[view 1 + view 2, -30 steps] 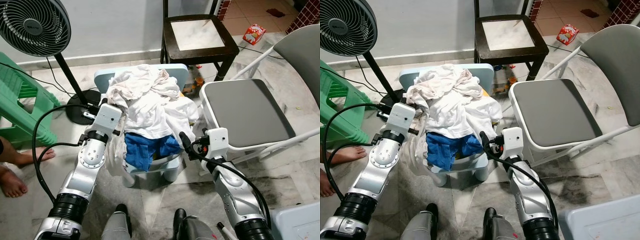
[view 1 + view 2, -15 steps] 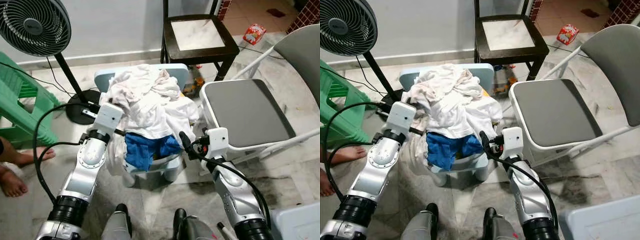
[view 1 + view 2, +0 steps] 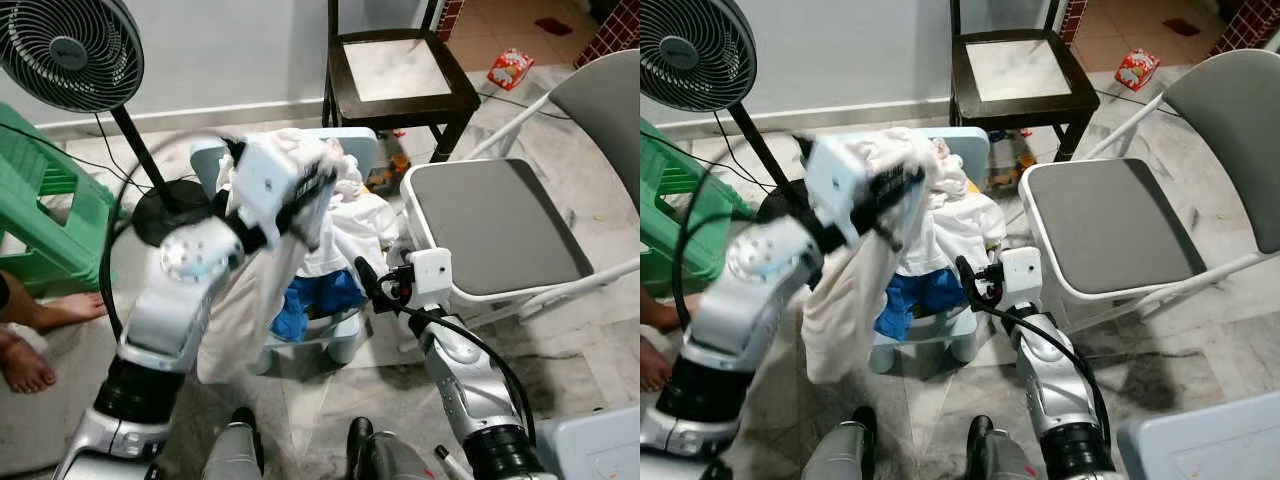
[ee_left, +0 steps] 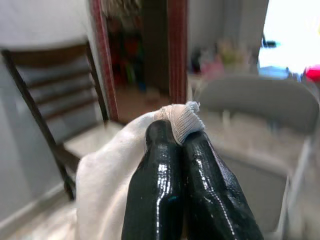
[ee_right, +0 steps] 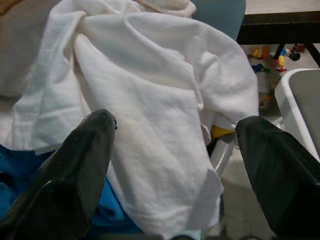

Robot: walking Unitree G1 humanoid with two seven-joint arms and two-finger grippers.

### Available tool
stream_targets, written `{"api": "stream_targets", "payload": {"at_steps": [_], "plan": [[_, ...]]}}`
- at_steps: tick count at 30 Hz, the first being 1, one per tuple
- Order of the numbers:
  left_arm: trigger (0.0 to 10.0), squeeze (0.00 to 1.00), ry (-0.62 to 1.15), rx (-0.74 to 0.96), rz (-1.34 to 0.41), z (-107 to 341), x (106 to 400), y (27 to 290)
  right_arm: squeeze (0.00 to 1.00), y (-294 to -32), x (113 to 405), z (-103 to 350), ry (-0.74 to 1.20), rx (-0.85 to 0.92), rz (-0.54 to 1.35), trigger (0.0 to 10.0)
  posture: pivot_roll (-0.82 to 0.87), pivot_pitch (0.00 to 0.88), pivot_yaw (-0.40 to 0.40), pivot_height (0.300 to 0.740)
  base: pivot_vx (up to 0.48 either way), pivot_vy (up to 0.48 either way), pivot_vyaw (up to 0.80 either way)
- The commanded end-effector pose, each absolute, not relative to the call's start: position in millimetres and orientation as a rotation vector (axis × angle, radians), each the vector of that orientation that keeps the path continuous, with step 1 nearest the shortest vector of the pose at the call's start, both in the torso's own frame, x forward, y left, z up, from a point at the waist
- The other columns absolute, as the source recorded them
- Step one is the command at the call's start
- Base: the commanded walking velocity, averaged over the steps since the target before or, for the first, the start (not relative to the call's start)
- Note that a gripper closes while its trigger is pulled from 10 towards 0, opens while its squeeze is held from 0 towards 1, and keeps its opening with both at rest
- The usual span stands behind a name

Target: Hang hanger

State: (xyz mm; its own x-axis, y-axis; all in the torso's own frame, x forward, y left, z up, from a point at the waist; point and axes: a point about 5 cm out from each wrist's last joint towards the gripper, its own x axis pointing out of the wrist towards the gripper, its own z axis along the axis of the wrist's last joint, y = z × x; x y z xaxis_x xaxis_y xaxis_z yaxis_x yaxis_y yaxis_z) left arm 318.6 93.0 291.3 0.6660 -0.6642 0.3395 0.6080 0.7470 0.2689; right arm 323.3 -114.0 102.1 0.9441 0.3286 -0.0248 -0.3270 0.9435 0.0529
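Left arm has risen from beside the pile to chest height since a second ago; my left gripper [image 4: 182,142] now has its fingers pressed together on the ribbed hem of a white garment [image 3: 245,300], which has come up off the laundry pile [image 3: 955,215] and hangs down my left side. Long axis of the garment: near vertical, pinched hem at top, free end pointing at the floor. Judgement: a garment is now singled out, so the pick step looks done, but I can make out no hanger, so hanging has not begun. The small pale-blue chair [image 3: 345,335] under the pile keeps the remaining whites and a blue cloth [image 3: 315,295]. Right gripper [image 5: 175,165] hovers at the pile's right edge, fingers spread wide, holding nothing.
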Motion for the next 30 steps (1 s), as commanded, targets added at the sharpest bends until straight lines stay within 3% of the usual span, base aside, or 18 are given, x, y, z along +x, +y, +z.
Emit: {"api": "stream_targets", "payload": {"at_steps": [1,3,6,8,9,10,14,15,17,18,19,20,21,24,25,26,27,30], "plan": [[0.0,0.00,-0.499,0.061,-0.714,309.9,311.9,94.5,0.00,-117.6,320.4,94.0,0.059,0.051,0.313,10.0,0.27,0.289,-0.022,0.740,0.000,0.000,0.00],[0.0,0.00,-0.570,-0.104,-0.700,334.0,306.4,99.2,0.00,-116.8,320.9,93.7,0.058,0.052,0.316,10.0,0.27,0.286,-0.024,0.740,0.000,0.000,0.00],[0.0,0.00,-0.476,-0.200,-0.712,320.4,306.6,113.2,0.00,-115.9,321.5,92.6,0.059,0.052,0.319,10.0,0.28,0.287,-0.026,0.740,0.000,0.000,0.00],[0.0,0.00,-0.402,-0.165,-0.698,302.0,307.8,119.8,0.00,-115.5,321.6,92.1,0.060,0.052,0.321,10.0,0.28,0.289,-0.029,0.740,0.000,0.000,0.00],[0.0,0.00,-0.315,-0.066,-0.655,272.2,306.7,128.2,0.00,-115.2,321.4,91.9,0.060,0.051,0.324,10.0,0.28,0.293,-0.034,0.740,0.000,0.000,0.00],[0.7,0.00,-0.271,-0.034,-0.628,255.9,305.2,132.2,0.00,-115.2,321.3,91.9,0.061,0.050,0.326,10.0,0.28,0.294,-0.036,0.740,0.000,0.000,0.00],[0.4,0.00,-0.155,-0.043,-0.528,213.4,298.1,142.2,0.00,-116.1,320.7,91.0,0.065,0.044,0.333,10.0,0.28,0.299,-0.048,0.740,0.000,0.000,0.00],[1.0,0.00,-0.136,-0.047,-0.504,204.7,296.0,143.5,0.00,-116.6,320.6,90.7,0.066,0.041,0.335,10.0,0.28,0.303,-0.054,0.740,0.000,0.000,0.00],[1.2,0.00,-0.090,-0.066,-0.452,185.7,292.0,146.7,0.00,-116.8,320.7,90.4,0.068,0.037,0.342,10.0,0.28,0.305,-0.062,0.740,0.000,0.000,0.00],[2.4,0.00,-0.067,-0.077,-0.420,174.9,290.8,148.2,0.00,-116.9,321.0,90.5,0.069,0.032,0.346,10.0,0.28,0.307,-0.071,0.740,0.000,0.000,0.00],[2.4,0.00,-0.061,-0.086,-0.411,171.7,290.7,148.4,0.00,-117.0,321.1,90.5,0.069,0.031,0.348,10.0,0.28,0.307,-0.071,0.740,0.000,0.000,0.00],[3.5,0.00,-0.056,-0.089,-0.387,167.6,291.1,149.6,0.00,-116.9,321.2,90.7,0.069,0.029,0.351,10.0,0.28,0.309,-0.073,0.740,0.000,0.000,0.00],[9.9,0.00,-0.050,-0.086,-0.351,161.9,291.6,152.2,0.00,-116.6,321.5,91.1,0.069,0.025,0.355,10.0,0.28,0.309,-0.075,0.740,0.000,0.000,0.00],[10.0,0.00,-0.041,-0.067,-0.300,156.9,292.6,156.9,0.00,-116.7,321.7,91.5,0.069,0.023,0.357,10.0,0.28,0.311,-0.075,0.740,0.000,0.000,0.00],[10.0,0.65,-0.039,-0.071,-0.291,156.6,292.8,158.0,0.00,-116.8,321.6,91.6,0.069,0.023,0.356,10.0,0.27,0.312,-0.075,0.740,0.000,0.000,0.00],[10.0,0.65,-0.038,-0.074,-0.286,156.5,292.9,158.7,0.00,-116.8,321.6,91.6,0.069,0.023,0.356,10.0,0.27,0.313,-0.074,0.740,0.000,0.000,0.00],[10.0,0.98,-0.039,-0.077,-0.277,156.4,293.3,159.9,0.00,-116.9,321.6,91.7,0.069,0.023,0.356,10.0,0.27,0.313,-0.071,0.740,0.000,0.000,0.00],[10.0,1.00,-0.046,-0.001,-0.173,151.5,296.7,170.4,0.00,-118.3,319.3,90.0,0.071,0.024,0.349,10.0,0.27,0.315,-0.064,0.740,0.000,0.000,0.00]]}}
